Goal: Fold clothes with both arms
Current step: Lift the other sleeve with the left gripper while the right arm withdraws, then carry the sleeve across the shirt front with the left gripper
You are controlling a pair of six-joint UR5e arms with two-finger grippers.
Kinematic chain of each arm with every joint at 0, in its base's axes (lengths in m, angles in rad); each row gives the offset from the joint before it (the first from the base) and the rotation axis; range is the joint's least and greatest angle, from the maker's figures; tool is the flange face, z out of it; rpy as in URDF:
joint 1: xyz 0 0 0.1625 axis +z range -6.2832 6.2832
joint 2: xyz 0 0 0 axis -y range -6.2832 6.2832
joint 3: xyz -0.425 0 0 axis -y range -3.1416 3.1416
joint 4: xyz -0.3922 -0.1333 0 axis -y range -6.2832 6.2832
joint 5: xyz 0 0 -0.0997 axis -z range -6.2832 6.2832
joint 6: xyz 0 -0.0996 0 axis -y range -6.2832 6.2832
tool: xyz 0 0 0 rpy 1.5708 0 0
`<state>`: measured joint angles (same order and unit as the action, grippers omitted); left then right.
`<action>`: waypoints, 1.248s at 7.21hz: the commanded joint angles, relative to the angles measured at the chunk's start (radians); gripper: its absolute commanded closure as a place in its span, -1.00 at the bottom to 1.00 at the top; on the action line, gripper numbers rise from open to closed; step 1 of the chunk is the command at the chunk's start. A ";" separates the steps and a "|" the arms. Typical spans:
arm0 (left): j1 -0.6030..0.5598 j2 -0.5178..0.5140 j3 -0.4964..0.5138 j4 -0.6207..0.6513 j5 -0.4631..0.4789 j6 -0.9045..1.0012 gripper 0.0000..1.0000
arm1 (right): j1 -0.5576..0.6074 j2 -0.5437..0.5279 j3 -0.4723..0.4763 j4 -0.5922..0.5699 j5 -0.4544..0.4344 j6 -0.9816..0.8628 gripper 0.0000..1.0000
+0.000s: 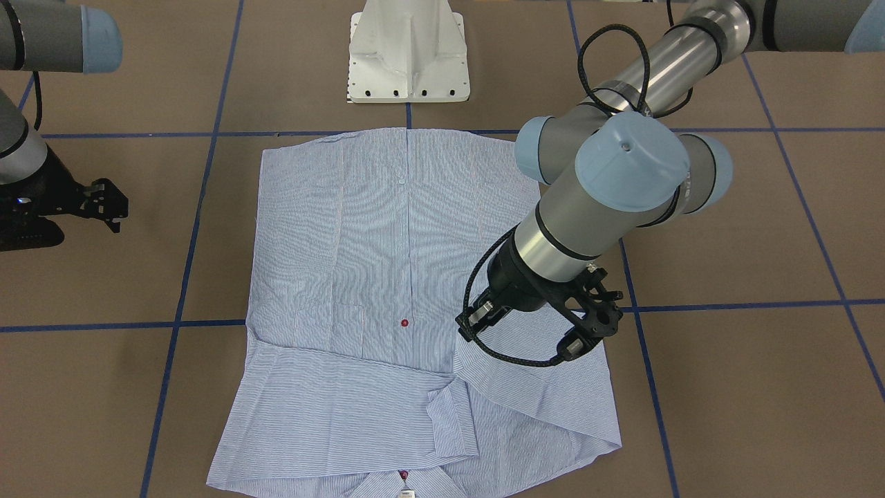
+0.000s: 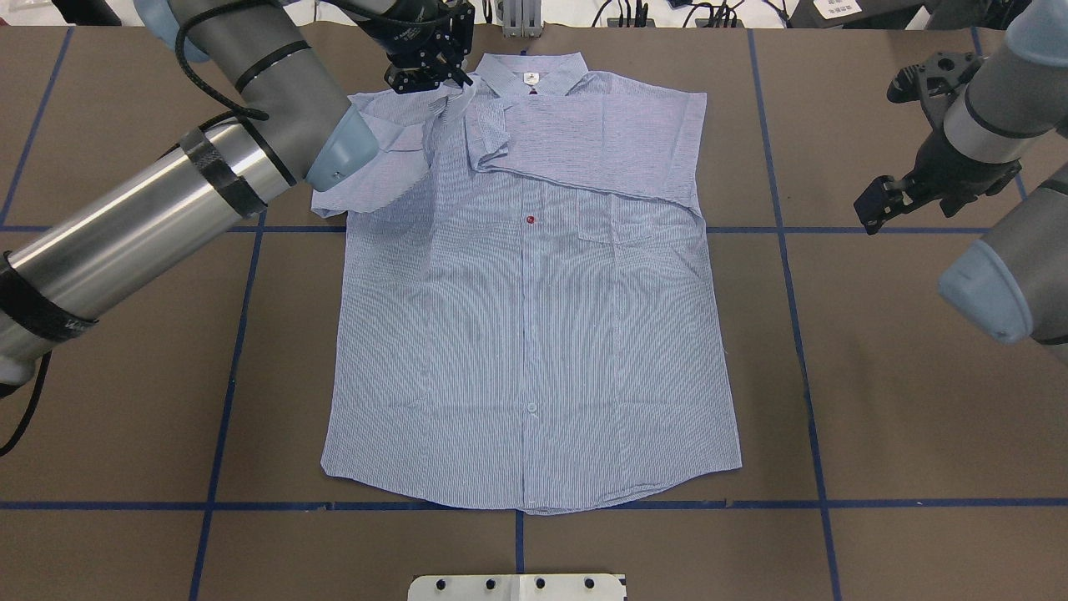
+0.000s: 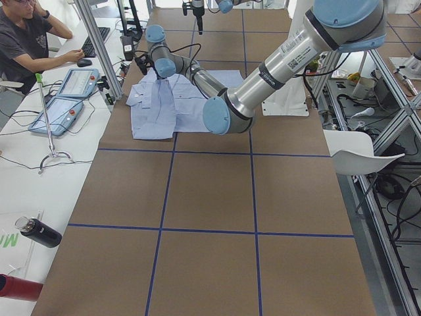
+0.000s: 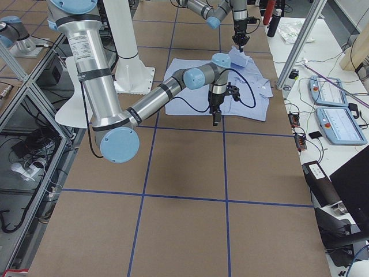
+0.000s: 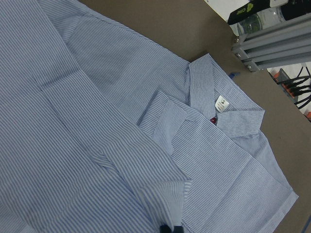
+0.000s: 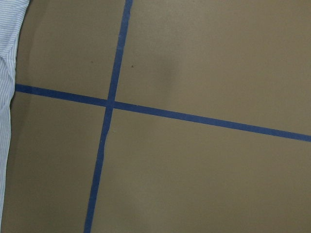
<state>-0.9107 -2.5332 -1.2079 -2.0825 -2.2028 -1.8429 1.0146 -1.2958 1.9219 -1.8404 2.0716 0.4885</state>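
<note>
Across the brown paper-covered bench [image 2: 876, 401], marked with blue tape lines [image 2: 918, 503], the light blue, finely white-striped button-up shirt [image 2: 534, 334] lies front up. Its collar [image 2: 534, 73] is at the side far from the robot, and its hem is nearest the white pedestal base [image 1: 408, 55]. One sleeve [image 2: 601, 146] is folded flat across the chest, just above the pocket [image 2: 613, 219]. The silver-grey tubular left arm [image 2: 167, 200] reaches over the shirt's other shoulder. Its black left gripper [image 2: 446, 79] hangs just beside the collar, fingers pinched on the end of the second sleeve [image 2: 457, 102], which rises high off the cloth. The right arm [image 2: 993, 117] stands well apart from the shirt. Its right gripper [image 2: 872, 207] is over bare bench with fingers spread, holding nothing.
</note>
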 commanded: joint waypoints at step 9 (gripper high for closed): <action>0.111 -0.098 0.148 -0.236 0.142 -0.219 1.00 | 0.001 0.004 -0.037 0.003 -0.002 -0.002 -0.99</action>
<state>-0.8350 -2.6292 -1.1034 -2.2654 -2.1310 -2.0602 1.0155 -1.2918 1.8877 -1.8377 2.0694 0.4849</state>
